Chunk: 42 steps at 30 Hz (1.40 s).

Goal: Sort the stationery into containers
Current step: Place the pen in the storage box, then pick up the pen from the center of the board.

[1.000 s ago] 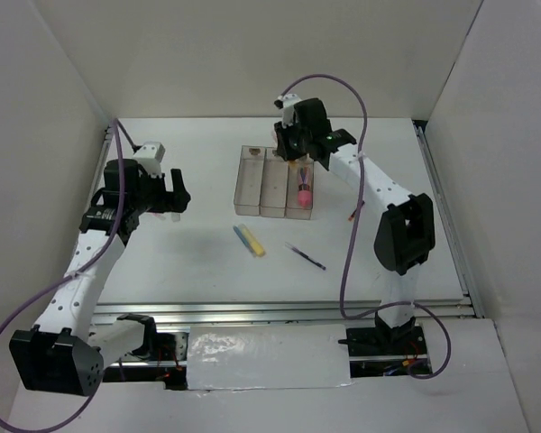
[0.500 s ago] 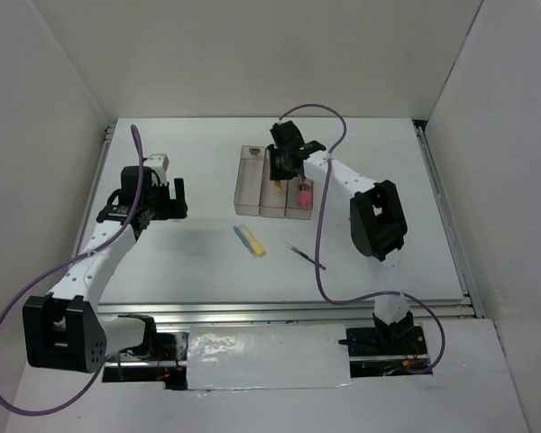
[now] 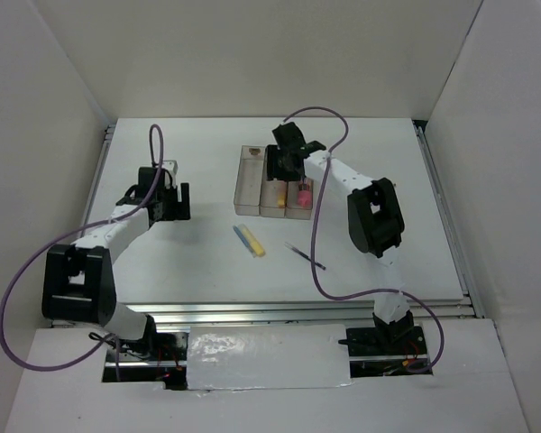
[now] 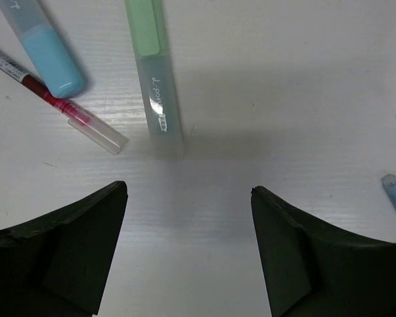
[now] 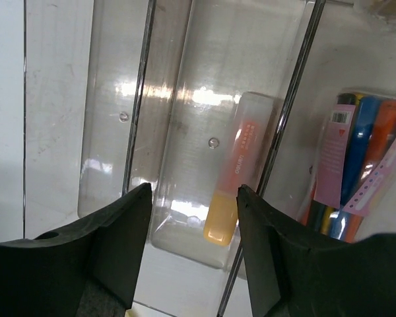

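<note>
Our right gripper (image 5: 193, 191) is wide open, holding nothing, above the middle bin (image 5: 204, 59), where an orange marker (image 5: 232, 178) lies flat. Our left gripper (image 4: 188, 191) is likewise open and empty over the table (image 4: 284, 79), green marker (image 4: 157, 79) just beyond it.

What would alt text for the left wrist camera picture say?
The left gripper, open and empty, hovers over a white table. Just beyond it lie a green marker, a blue marker and a red pen with a clear cap.

White table (image 3: 162, 262), plain white walls (image 3: 252, 54), bright even light
</note>
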Each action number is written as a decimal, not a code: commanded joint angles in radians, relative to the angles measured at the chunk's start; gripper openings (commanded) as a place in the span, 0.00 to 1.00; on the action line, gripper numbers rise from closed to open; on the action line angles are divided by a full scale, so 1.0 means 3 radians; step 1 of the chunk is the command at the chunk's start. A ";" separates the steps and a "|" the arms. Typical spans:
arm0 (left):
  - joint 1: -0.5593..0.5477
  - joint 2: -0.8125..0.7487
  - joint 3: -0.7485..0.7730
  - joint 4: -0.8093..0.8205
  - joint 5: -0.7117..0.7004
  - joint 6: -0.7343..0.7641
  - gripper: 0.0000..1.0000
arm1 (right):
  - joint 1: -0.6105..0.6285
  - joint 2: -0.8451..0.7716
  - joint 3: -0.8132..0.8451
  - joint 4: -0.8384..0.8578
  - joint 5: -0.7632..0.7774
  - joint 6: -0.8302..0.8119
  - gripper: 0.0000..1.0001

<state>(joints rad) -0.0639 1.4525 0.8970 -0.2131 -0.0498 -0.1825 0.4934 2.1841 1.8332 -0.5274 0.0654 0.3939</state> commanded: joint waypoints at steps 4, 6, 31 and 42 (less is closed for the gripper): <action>0.0019 0.0542 0.0256 0.0327 -0.0105 0.0015 0.85 | -0.0050 -0.0428 0.0118 -0.0027 -0.0284 -0.0060 0.62; 0.0029 0.0766 0.0353 0.0347 -0.0115 0.0020 0.83 | -0.0055 -0.0647 0.0051 -0.0022 -0.0442 -0.0157 0.61; 0.0034 -0.0130 0.0768 -0.0838 0.2353 0.0209 0.00 | 0.0757 -0.3159 -0.2741 0.1721 -0.1098 -0.4491 0.76; -0.0308 -0.0536 0.0758 -0.1846 0.2815 0.0465 0.00 | 0.1275 -0.2674 -0.2582 0.2233 -0.1281 -0.5311 0.75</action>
<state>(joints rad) -0.1432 1.3075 1.1309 -0.6662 0.7197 -0.0769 0.8413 1.3598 1.0218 0.0376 -0.2817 -1.0885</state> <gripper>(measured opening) 0.376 0.755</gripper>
